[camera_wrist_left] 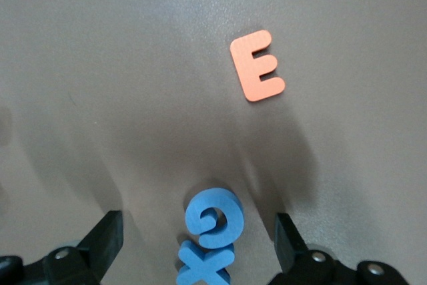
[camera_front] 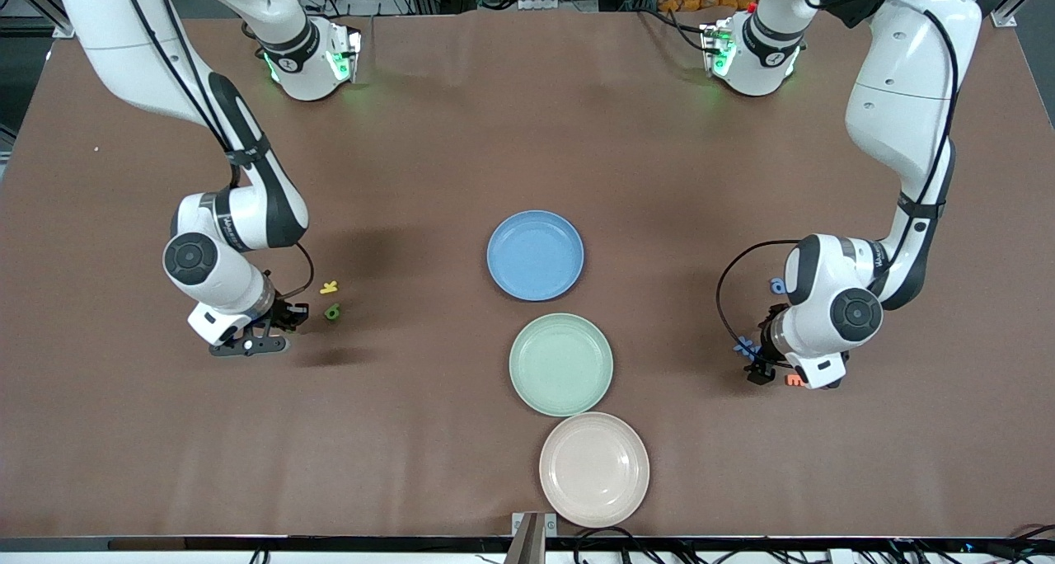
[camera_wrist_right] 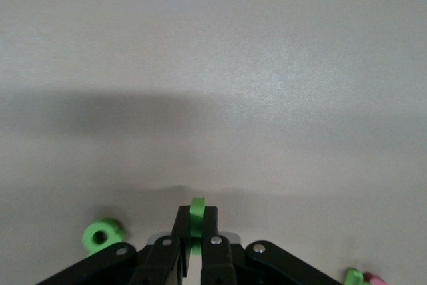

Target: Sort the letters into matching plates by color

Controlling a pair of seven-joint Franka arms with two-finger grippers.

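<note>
My right gripper (camera_wrist_right: 197, 217) is shut on a thin green letter (camera_wrist_right: 197, 210), held edge-on low over the table at the right arm's end (camera_front: 288, 317). A round green letter (camera_front: 332, 312) lies beside it and also shows in the right wrist view (camera_wrist_right: 103, 235). My left gripper (camera_wrist_left: 197, 235) is open, its fingers (camera_wrist_left: 107, 238) on either side of two touching blue letters, a round one (camera_wrist_left: 215, 217) and an X (camera_wrist_left: 205, 265). The X shows by the gripper in the front view (camera_front: 747, 348). Another blue letter (camera_front: 778, 284) lies farther from the front camera. The blue plate (camera_front: 535, 255) and the mint green plate (camera_front: 560, 364) hold nothing.
A beige-pink plate (camera_front: 593, 468) sits nearest the front camera, beside the green plate. A yellow letter (camera_front: 329, 286) lies by the round green one. An orange E (camera_wrist_left: 257, 65) lies near the left gripper. Another green piece (camera_wrist_right: 353, 275) and a pink one (camera_wrist_right: 377, 278) show at the right wrist view's edge.
</note>
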